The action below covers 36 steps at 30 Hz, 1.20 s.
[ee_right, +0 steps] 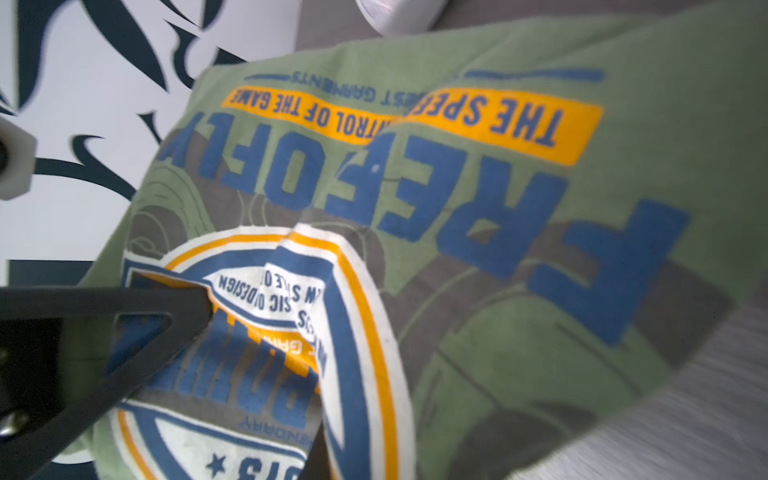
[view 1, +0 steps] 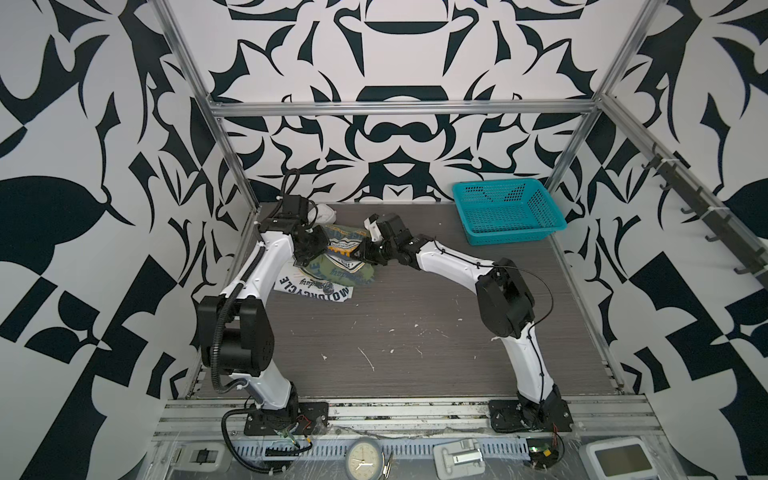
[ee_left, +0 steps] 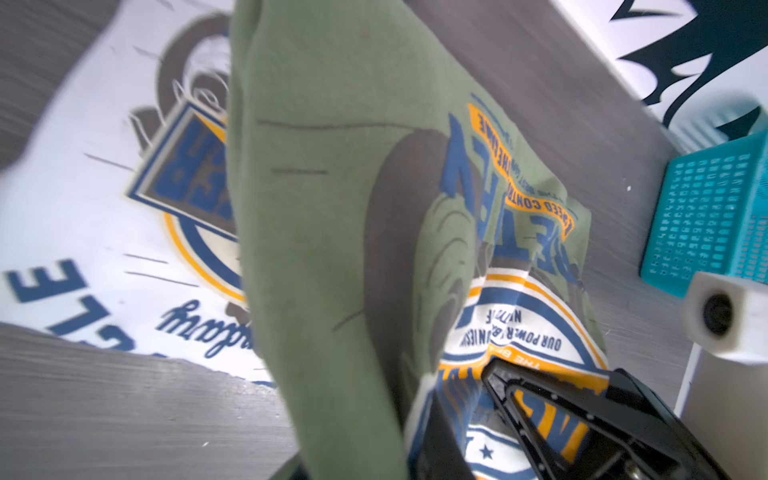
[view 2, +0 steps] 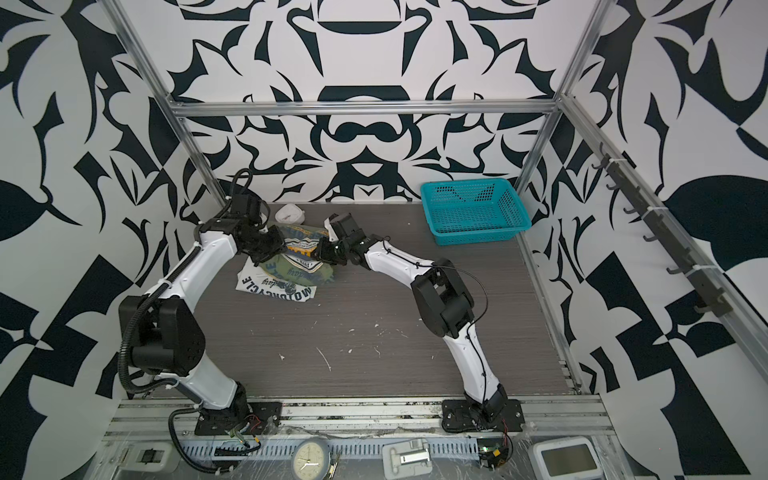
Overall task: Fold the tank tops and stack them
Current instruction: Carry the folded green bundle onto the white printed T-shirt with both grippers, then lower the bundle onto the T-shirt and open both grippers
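Note:
The olive green tank top [view 1: 351,272] hangs bunched above the table's back left, its blue-yellow emblem and lettering facing up. Both grippers pinch it at the emblem. My left gripper [view 1: 327,249] is shut on its left part and my right gripper [view 1: 360,252] is shut on its right part, the two close together. Green cloth [ee_left: 332,249] drapes down from my left gripper in the left wrist view. The printed front [ee_right: 478,187] fills the right wrist view. Under it the white tank top [view 1: 311,291] lies flat on the table, partly covered, its blue lettering showing in both top views [view 2: 270,286].
A teal basket [view 1: 505,212] stands at the back right of the dark table [view 1: 415,328]. A small white object [view 1: 326,214] lies by the back wall behind the shirts. A round clock [view 1: 363,459] and a white square device [view 1: 619,457] sit on the front rail.

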Each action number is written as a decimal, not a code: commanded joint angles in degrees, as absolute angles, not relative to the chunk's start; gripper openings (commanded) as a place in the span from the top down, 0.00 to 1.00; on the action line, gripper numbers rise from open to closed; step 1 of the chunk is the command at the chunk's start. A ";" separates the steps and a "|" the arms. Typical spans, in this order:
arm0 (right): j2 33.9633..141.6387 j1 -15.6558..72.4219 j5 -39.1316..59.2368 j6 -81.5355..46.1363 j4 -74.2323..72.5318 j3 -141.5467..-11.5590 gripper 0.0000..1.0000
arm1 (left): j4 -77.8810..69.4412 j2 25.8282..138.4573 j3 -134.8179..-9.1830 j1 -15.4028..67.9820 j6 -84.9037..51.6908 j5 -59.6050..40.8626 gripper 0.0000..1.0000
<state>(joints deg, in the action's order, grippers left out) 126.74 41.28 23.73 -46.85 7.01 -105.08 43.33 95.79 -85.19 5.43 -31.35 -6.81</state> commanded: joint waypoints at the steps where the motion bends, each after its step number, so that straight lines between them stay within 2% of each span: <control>1: 126.56 41.22 22.33 -46.63 6.95 -110.13 1.00 | 46.41 99.23 -90.35 2.68 -26.84 -5.32 1.00; 9: 133.41 43.50 20.51 -48.48 6.94 -116.04 1.00 | 44.00 105.56 -93.41 -3.64 -21.76 -11.42 1.00; 12: 135.74 44.94 19.03 -49.22 6.81 -116.62 1.00 | 39.26 107.43 -90.58 -6.58 -23.41 -17.57 0.95; 20: 139.34 46.40 19.10 -51.60 3.73 -114.55 1.00 | 38.72 114.14 -89.33 -9.06 -20.84 -11.54 0.85; 21: 139.33 46.49 19.37 -52.12 3.11 -114.14 0.98 | 39.22 114.65 -89.47 -9.12 -20.66 -10.19 0.82; 25: 138.38 46.58 19.57 -53.44 1.68 -110.89 0.65 | 43.53 116.14 -91.16 -9.50 -21.63 -4.01 0.63; 27: 136.75 46.54 18.80 -52.96 1.92 -109.14 0.55 | 46.24 115.86 -92.24 -9.56 -23.40 0.29 0.49; 29: 134.51 46.57 17.82 -51.87 3.36 -107.71 0.40 | 49.89 115.05 -93.39 -9.63 -24.87 3.74 0.39; 32: 131.14 46.34 16.66 -50.65 4.50 -105.28 0.33 | 51.62 113.01 -93.66 -9.66 -25.75 5.81 0.27; 36: 127.09 45.80 17.24 -49.60 4.55 -101.66 0.30 | 53.46 109.39 -93.17 -9.63 -26.94 7.99 0.18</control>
<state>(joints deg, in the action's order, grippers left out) 132.90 46.19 17.63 -51.53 4.23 -102.83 49.04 113.69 -92.14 -8.78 -25.06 2.07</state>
